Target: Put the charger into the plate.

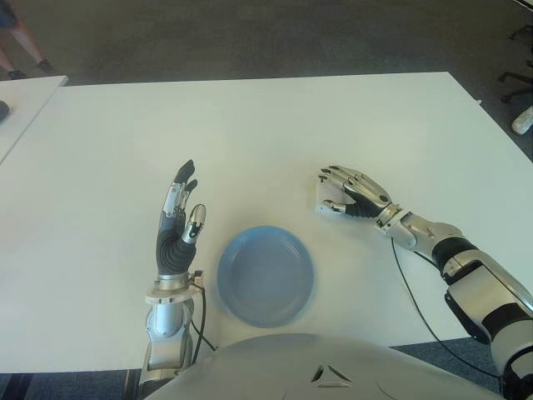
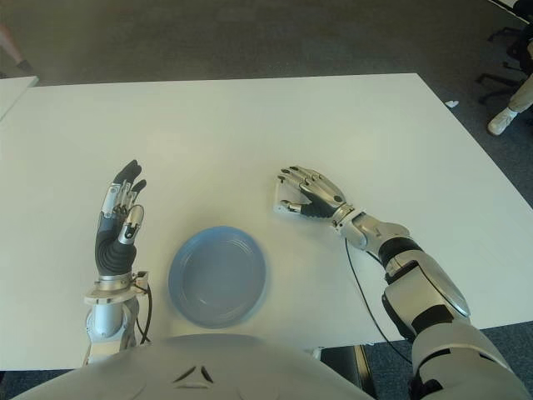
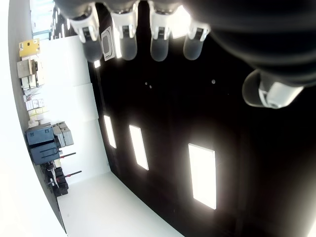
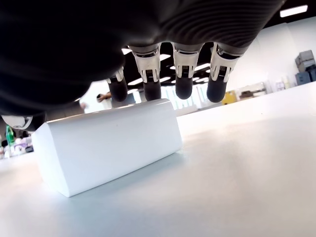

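Charger (image 4: 108, 143) half hidden under right robot hand (image 1: 350, 193)

No readable text or labels; distant shelf boxes perhaps too small

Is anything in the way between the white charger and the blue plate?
Nothing visible. The charger lies on the table under the right hand, whose fingers arch over it. Only bare table lies between it and the plate. The left hand is raised on the plate's far side.
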Motion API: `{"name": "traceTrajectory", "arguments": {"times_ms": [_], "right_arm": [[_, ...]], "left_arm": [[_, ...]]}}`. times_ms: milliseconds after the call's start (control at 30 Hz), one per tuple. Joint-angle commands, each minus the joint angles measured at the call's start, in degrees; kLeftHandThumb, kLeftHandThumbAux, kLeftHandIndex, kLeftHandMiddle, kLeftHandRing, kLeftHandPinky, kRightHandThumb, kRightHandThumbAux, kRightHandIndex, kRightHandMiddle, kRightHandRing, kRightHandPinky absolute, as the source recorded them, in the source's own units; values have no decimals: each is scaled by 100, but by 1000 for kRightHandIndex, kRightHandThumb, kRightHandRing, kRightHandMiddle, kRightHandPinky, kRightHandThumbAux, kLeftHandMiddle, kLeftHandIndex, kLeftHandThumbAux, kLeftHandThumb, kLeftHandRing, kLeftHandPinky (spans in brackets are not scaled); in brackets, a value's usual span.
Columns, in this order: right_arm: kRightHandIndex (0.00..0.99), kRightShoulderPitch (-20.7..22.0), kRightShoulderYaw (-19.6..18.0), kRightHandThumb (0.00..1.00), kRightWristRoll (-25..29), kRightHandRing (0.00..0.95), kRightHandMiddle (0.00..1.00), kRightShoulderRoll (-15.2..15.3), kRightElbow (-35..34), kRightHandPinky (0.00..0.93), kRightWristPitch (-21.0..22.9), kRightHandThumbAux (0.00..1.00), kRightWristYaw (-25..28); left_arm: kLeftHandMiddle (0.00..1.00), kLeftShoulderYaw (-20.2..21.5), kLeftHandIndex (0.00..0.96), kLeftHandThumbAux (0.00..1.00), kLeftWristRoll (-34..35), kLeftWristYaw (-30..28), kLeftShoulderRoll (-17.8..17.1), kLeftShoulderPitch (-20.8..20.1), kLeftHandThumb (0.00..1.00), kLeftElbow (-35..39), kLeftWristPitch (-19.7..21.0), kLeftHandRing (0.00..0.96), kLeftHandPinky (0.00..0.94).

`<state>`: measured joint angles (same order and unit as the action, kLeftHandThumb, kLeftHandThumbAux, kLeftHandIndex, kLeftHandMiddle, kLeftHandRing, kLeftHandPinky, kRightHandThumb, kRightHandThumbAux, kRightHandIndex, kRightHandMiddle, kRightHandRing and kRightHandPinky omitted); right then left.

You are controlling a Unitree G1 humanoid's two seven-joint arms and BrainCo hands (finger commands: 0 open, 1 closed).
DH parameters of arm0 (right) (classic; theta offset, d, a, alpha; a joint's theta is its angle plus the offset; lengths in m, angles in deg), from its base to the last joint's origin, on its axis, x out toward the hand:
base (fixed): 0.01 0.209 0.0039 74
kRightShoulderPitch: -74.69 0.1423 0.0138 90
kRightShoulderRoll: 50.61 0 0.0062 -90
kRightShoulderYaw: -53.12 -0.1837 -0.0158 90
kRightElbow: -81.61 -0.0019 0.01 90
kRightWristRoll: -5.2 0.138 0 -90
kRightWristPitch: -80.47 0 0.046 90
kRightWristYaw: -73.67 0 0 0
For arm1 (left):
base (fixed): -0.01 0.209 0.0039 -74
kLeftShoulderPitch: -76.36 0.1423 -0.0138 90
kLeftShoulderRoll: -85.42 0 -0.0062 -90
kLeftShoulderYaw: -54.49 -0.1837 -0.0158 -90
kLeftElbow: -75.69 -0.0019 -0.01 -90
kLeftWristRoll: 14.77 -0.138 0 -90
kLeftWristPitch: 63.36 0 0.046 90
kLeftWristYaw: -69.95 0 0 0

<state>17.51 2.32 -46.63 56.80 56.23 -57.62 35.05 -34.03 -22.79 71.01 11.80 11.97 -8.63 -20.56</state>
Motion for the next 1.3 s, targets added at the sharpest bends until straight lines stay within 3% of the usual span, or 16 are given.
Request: {"name": "traceTrajectory", "arguments": {"times_ms": [33, 567, 1300], "right_arm": [[0, 25, 151, 289, -197, 0, 0, 106, -25, 0, -67, 168, 141], [0, -101, 69, 295, 15, 0, 0, 250, -204, 0, -178, 164, 778], [0, -270, -58, 349, 111, 0, 0, 170, -284, 0, -251, 171, 879]], "left_arm": [[61, -17, 79, 301, -189, 95, 36, 58, 99, 89, 40, 29, 42], [74, -167, 88, 323, -253, 107, 105, 383, 167, 615, 428, 39, 37], [102, -266, 88, 337, -42, 91, 74, 562, 207, 852, 612, 55, 36]]}}
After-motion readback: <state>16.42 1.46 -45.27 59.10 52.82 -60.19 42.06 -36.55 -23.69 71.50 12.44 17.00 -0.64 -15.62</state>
